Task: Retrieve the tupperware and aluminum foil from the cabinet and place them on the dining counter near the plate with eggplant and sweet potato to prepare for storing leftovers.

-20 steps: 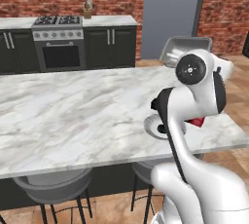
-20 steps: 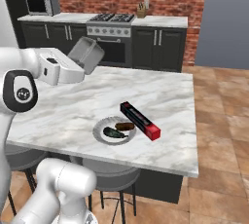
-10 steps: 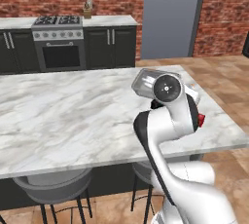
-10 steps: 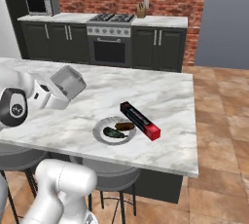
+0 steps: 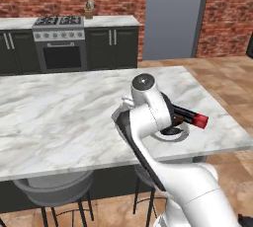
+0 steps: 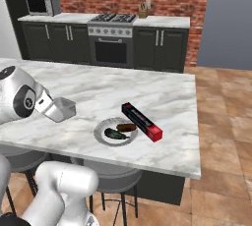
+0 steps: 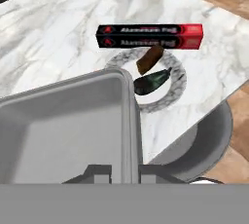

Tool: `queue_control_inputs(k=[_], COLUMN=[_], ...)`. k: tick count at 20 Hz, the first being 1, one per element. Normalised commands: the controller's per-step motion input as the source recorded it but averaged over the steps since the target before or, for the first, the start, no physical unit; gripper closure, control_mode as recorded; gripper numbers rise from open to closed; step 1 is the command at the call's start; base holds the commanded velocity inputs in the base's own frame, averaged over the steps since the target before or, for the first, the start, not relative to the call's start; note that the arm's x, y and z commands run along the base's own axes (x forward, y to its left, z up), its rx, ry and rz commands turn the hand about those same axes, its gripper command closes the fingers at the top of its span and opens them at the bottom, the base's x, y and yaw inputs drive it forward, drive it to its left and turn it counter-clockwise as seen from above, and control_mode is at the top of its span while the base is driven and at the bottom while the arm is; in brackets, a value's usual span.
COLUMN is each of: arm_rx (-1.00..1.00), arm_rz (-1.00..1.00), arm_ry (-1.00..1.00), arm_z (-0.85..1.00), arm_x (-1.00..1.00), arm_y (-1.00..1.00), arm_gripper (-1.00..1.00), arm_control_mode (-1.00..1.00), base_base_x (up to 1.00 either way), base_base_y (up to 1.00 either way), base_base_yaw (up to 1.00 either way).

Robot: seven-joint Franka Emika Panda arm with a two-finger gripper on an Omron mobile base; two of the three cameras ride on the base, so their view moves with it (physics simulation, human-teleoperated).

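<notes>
My fingers are clamped tight on the rim of the shallow pale grey translucent tupperware point(image 7: 68, 125), held just above the white veined marble dining counter point(image 6: 162, 97) near its front edge, beside the round white plate point(image 6: 101, 134) and black red-ended aluminum foil box point(image 6: 141, 121).

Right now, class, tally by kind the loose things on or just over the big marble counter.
Tupperware: 1
Aluminum foil box: 1
Plate: 1
Food pieces on the plate: 2, an eggplant and a brown piece
Total: 5
</notes>
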Motion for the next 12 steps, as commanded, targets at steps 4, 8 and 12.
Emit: queue_control_inputs(k=[4, 8, 12], arm_rx=[0.00, 0.00, 0.01], arm_rz=[0.00, 0.00, 0.00], arm_ry=[0.27, 0.07, -0.02], arm_z=[-0.64, -0.73, -0.96], arm_x=[0.41, 0.43, 0.51], arm_y=[0.00, 0.00, 0.00], arm_gripper=[1.00, 1.00, 1.00], arm_control_mode=[-1.00, -1.00, -1.00], base_base_x=[0.00, 0.00, 0.00], base_base_y=[0.00, 0.00, 0.00], base_base_yaw=[0.00, 0.00, 0.00])
